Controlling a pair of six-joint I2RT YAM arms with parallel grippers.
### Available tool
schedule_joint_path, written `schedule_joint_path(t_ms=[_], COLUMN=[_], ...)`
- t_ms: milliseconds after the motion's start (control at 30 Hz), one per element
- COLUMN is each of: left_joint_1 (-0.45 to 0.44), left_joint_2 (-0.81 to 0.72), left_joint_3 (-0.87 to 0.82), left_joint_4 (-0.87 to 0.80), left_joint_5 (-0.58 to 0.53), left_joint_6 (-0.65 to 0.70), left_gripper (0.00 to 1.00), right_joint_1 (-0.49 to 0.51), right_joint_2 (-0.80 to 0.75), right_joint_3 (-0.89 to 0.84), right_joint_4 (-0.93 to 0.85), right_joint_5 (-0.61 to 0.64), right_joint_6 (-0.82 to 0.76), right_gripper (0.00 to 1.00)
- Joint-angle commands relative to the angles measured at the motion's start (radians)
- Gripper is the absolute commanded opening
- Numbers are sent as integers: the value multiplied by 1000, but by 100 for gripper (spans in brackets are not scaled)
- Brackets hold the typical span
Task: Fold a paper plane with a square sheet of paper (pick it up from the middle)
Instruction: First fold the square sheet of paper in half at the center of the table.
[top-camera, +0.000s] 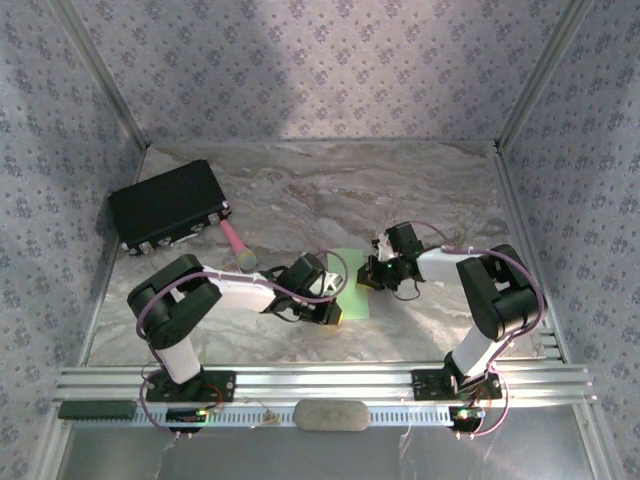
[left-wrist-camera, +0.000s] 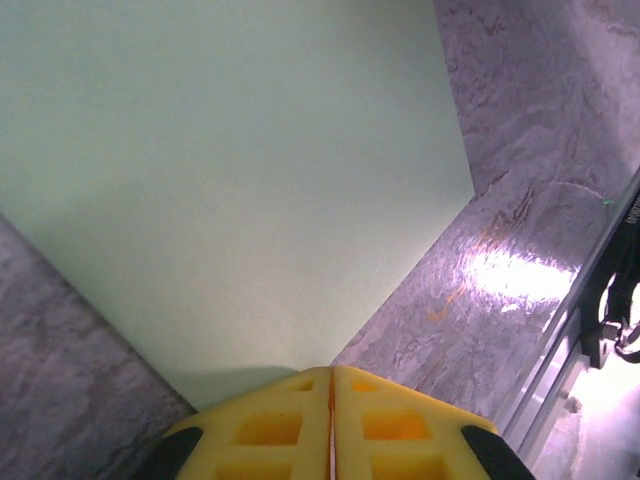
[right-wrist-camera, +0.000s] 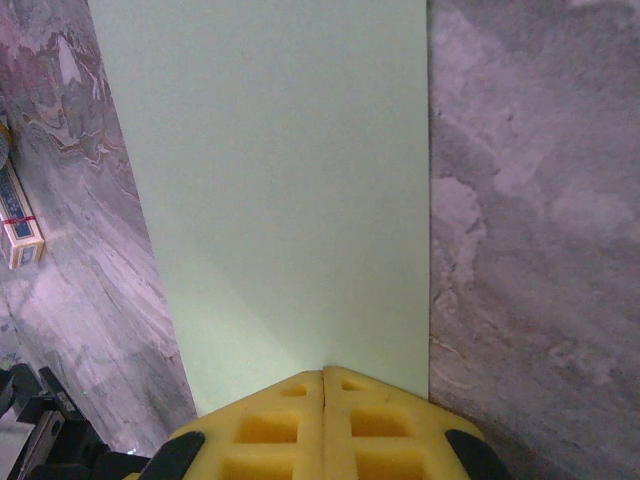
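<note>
Starting out: the square sheet of paper (left-wrist-camera: 230, 180) lies flat on the table (left-wrist-camera: 540, 120), no crease showing.
Left tool (left-wrist-camera: 330, 370) and right tool (right-wrist-camera: 322, 373) both closed at its edges; whether they pinch it is unclear. Every fold remains to be made.

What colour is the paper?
The paper is plain pale green, clearest in the left wrist view.

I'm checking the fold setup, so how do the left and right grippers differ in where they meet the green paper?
The left gripper meets the square sheet of paper at a corner; the right gripper meets it mid-edge, between two straight sides. From above, the left gripper reaches in from the sheet's left, the right gripper from its right. Both are shut.
</note>
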Motion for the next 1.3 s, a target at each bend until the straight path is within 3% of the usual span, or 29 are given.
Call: schedule_joint_path(t_ms=[0, 100, 233, 333, 533, 833, 1033, 1267], left_joint_1=[-17, -4, 40, 55, 164, 179, 189, 213], left_joint_2=[-29, -69, -86, -101, 41, 167, 172, 80], left_joint_3=[-16, -40, 19, 99, 135, 134, 76, 145], left_joint_4=[-100, 56, 197, 86, 145, 119, 146, 70], left_joint_5=[-23, 24, 207, 170, 181, 148, 145, 112], left_joint_6=[29, -19, -50, 11, -64, -72, -105, -90], left_gripper=[8, 6, 10, 9, 10, 8, 8, 10], right_joint_1=[5, 7, 5, 6, 7, 11, 14, 13], right_joint_2=[49, 26, 9, 7, 9, 19, 27, 30], right_joint_3=[-49, -54, -60, -57, -52, -42, -33, -29], right_joint_4=[-158, -149, -155, -163, -168, -173, -179, -179], right_joint_5=[156, 144, 152, 157, 158, 160, 162, 161], right_joint_6=[1, -6, -9, -9, -6, -3, -7, -9], right_gripper=[0, 0, 0, 0, 0, 0, 0, 0])
